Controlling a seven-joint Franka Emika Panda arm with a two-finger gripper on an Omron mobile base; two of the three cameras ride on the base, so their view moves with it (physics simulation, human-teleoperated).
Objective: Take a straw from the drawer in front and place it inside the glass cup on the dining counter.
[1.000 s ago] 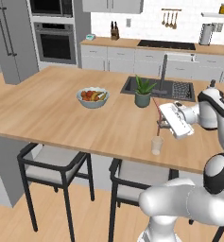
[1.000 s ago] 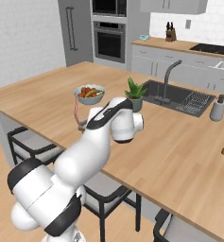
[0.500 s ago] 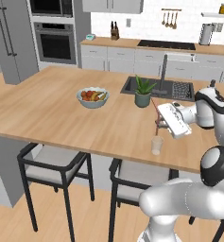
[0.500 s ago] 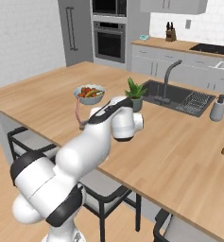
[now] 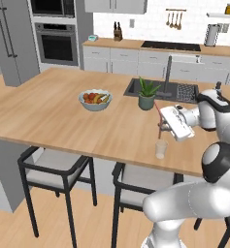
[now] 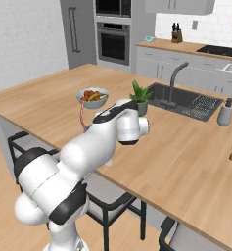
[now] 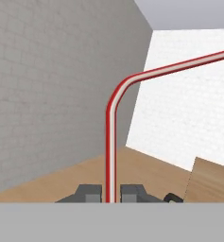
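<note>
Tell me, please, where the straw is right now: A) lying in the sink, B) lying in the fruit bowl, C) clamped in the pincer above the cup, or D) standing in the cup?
C: the pincer is shut on the straw, just above the cup.

White arm [image 6: 83,152] (dark joints)

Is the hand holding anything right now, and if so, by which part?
Yes. The hand is shut on the straw, gripping its long straight section between the fingertips; the bent end sticks out beyond.
</note>
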